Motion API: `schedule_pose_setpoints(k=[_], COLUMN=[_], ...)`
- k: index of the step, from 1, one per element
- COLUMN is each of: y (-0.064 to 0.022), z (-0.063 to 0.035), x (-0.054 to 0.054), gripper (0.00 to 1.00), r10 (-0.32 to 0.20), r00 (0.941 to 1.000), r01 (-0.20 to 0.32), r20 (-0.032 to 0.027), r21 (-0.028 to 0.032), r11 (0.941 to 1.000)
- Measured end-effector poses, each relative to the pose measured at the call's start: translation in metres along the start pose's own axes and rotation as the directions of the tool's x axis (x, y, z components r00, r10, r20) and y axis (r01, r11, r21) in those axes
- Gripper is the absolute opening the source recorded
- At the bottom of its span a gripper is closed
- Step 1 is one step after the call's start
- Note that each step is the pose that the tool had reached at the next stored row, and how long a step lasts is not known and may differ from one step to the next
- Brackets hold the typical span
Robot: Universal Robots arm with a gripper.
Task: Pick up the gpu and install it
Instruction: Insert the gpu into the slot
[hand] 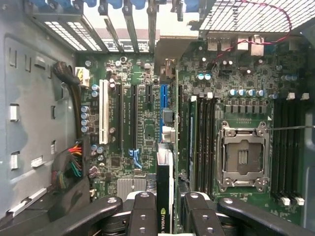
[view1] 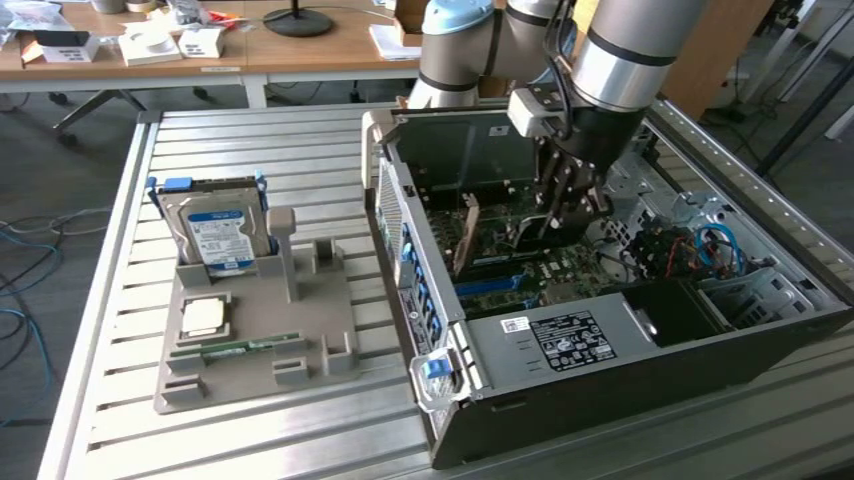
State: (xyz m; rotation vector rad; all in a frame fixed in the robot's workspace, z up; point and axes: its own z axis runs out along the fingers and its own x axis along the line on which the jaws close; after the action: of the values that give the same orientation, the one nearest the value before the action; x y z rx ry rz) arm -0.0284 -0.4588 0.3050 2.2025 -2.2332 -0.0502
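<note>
Gpu (hand: 164, 172) edge-on in the tool's (hand: 169, 216) grip, over the motherboard (hand: 236, 98).

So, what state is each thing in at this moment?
gripper: shut on the gpu, down inside the computer case.
gpu: held edge-on, in line with the blue slot; seating cannot be told.
computer case: lying on its side, open.
hard drive: upright in the tray.
memory stick: standing on its long edge in the tray.
</note>
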Motion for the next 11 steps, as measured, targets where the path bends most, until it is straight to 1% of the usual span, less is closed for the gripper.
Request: schedule_pose_setpoints(k=[11], y=[0.0005], z=[0.0145], x=[0.000], gripper=[0.27], r10=[0.001], r00=[1.0000], r01=[-0.001], r20=[0.0001], r21=[0.0000], r11=[1.0000])
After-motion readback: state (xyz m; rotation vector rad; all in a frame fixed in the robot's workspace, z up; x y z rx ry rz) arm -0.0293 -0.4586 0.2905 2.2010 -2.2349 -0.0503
